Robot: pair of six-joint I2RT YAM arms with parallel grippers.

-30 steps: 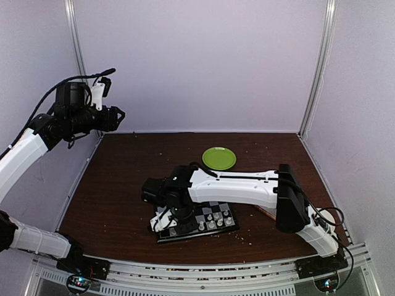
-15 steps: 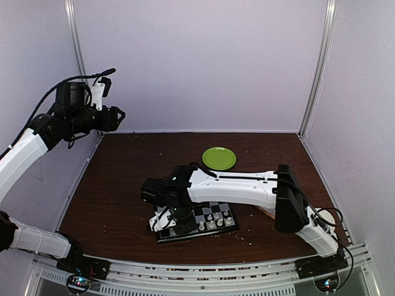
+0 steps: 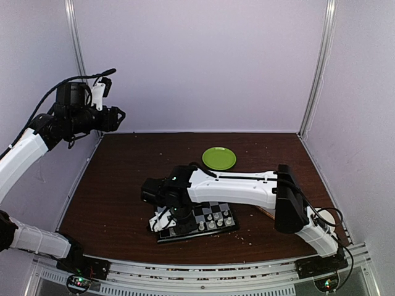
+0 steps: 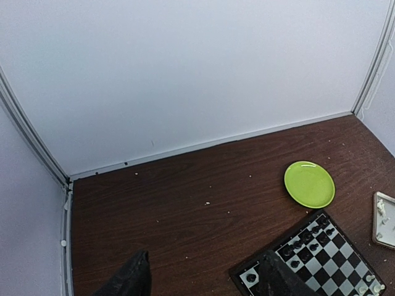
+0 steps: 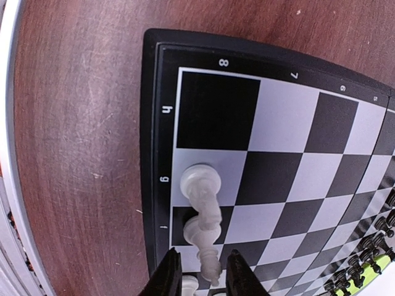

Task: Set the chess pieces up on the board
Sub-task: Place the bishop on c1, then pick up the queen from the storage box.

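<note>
Where the white chess pieces (image 5: 200,185) stand in file along the front edge of the board (image 5: 296,117), near the front of the table (image 5: 74,154), my right gripper (image 5: 203,262) straddles one, jaws slightly apart and clear of it. It is possibly a bishop, but I find it blurred. I see my left gripper (image 4: 203,285) hanging high, spread wide, empty. A green plate (image 3: 219,158) lies beyond.

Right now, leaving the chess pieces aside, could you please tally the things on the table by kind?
plate: 1
board: 1
tray: 1
container: 1
Total: 4
</note>
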